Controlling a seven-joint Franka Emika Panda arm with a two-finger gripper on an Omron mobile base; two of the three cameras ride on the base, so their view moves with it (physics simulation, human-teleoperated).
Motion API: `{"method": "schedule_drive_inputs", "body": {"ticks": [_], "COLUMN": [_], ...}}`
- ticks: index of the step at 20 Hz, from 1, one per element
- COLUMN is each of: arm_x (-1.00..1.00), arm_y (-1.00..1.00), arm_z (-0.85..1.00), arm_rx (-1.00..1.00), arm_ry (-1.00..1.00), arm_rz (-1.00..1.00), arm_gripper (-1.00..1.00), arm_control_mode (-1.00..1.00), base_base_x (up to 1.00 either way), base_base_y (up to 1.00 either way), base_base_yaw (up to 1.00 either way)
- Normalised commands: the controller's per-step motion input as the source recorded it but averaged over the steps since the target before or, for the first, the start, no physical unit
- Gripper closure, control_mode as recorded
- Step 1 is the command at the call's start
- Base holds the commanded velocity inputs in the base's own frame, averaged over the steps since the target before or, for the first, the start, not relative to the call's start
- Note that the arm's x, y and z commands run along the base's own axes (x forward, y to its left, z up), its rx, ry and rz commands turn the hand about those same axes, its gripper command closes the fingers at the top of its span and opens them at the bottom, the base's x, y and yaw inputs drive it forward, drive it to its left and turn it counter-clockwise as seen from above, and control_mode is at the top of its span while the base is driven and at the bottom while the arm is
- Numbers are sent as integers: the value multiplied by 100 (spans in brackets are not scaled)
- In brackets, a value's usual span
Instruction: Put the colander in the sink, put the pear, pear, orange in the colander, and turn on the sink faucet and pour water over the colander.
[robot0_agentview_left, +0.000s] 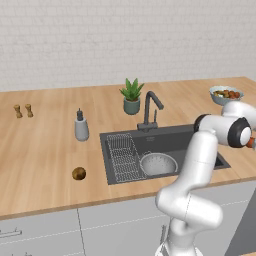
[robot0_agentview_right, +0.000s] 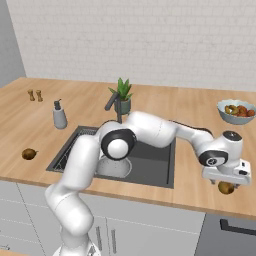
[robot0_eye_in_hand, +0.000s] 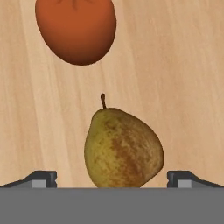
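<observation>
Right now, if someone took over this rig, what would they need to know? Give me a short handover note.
Gripper: open, poised over a pear on the counter right of the sink, one fingertip on each side, nothing held.
Colander: already in the sink, with no fruit visible in it.
Orange: on the counter just beyond that pear.
Second pear: on the counter left of the sink.
Faucet: no water running.
Done: colander placed.
Left: both pears and the orange into the colander, then turn on the faucet.

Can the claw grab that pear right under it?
Probably yes. The claw is open, with its fingers on either side of the pear, and nothing sits between them. The orange lies beyond the pear, out of the way.
</observation>
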Motion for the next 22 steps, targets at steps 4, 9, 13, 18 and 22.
{"method": "schedule_drive_inputs", "body": {"ticks": [4, 9, 13, 18, 22], "arm_x": [0, 2, 1, 0, 0], "arm_y": [-5, -4, -9, -1, 0], "arm_z": [-14, -3, -3, -11, -21], "arm_rx": [0, 0, 0, 0, 0], "arm_ry": [2, 2, 3, 2, 0], "arm_rz": [5, 5, 6, 6, 4], "arm_gripper": [-100, -100, -100, -100, 100], "arm_control_mode": [-100, -100, -100, -100, -100], "base_base_x": [0, 0, 0, 0, 0], "base_base_y": [0, 0, 0, 0, 0], "base_base_yaw": [0, 0, 0, 0, 0]}}
